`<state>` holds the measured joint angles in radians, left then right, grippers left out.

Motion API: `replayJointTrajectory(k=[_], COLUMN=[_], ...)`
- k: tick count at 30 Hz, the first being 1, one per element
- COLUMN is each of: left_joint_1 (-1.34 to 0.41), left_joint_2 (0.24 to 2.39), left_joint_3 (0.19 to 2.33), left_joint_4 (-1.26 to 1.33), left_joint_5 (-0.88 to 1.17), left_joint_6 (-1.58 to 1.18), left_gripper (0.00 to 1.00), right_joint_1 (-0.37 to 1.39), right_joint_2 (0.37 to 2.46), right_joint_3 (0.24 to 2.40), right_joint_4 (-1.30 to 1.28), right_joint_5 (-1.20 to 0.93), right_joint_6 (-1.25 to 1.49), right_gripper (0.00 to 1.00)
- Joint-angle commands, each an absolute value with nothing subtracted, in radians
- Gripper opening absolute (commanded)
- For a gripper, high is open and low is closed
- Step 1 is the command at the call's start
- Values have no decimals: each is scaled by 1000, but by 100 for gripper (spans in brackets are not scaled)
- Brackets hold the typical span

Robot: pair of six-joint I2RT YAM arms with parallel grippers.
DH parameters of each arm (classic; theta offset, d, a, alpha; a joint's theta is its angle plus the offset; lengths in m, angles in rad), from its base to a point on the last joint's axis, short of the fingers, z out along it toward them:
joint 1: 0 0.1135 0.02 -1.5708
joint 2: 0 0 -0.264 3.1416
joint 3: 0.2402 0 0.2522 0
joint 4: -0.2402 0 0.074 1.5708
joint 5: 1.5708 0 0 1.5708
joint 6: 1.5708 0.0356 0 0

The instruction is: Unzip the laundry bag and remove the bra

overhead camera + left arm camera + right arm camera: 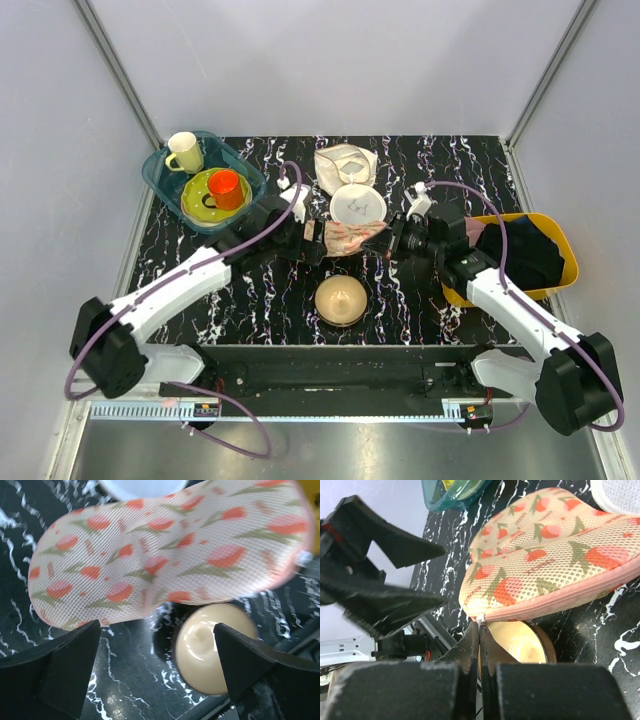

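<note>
Tan dome bowl (341, 299): lower centre of tabletop (420, 300).
Laundry bag (350, 237): frame centre, visible zip closed, far edge partly hiding white mesh disc (358, 205).
Left gripper (157, 665): spread wide, empty.
Right gripper (480, 630): pressed together at the bag's zip end; pull tab indistinct.

Bright, even overhead light; soft shadows. Glare spot on bowl (212, 650). Left wrist view: bag (170, 555) blurred at edges. Top view sharp.
</note>
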<state>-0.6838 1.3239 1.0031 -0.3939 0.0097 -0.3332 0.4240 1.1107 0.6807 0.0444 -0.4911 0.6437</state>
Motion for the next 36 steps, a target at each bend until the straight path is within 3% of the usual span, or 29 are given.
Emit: replayJointTrajectory(k=[1,9,12,15,18,19,20,24,31,36], left_joint_1=[-758,-847,-847,-847,-847,-848,-848,-847,-844,-842], left_joint_2=[1210,1327,1385,1431,1442,1436,1416,1340,1175,1157], left_joint_3=[1014,1094,1135,1161,1158,1151,1137,1075,942,931], left_joint_4=[-298,-209,-190,-181,-180,-178,-178,-180,-156,-160], left_joint_5=[78,69,104,103,80,72,48,-17,-152,-143], left_joint_6=[-265,-186,-184,-187,-198,-202,-206,-199,-184,-196], left_gripper=[99,98,90,76,39,23,1,0,0,0], right_joint_1=[420,420,420,422,420,420,417,361,163,166], right_joint_2=[1094,1103,1100,1094,1091,1088,1089,1062,1112,1121], right_joint_3=[790,842,851,848,847,848,850,844,825,810], right_joint_4=[-52,-64,-75,-77,-100,-109,-123,-170,-169,-88], right_joint_5=[-535,-580,-578,-571,-557,-539,-525,-472,-561,-650], right_joint_6=[672,695,701,707,695,687,678,635,595,652], right_gripper=[0,0,0,0,0,0,0,0,0,0])
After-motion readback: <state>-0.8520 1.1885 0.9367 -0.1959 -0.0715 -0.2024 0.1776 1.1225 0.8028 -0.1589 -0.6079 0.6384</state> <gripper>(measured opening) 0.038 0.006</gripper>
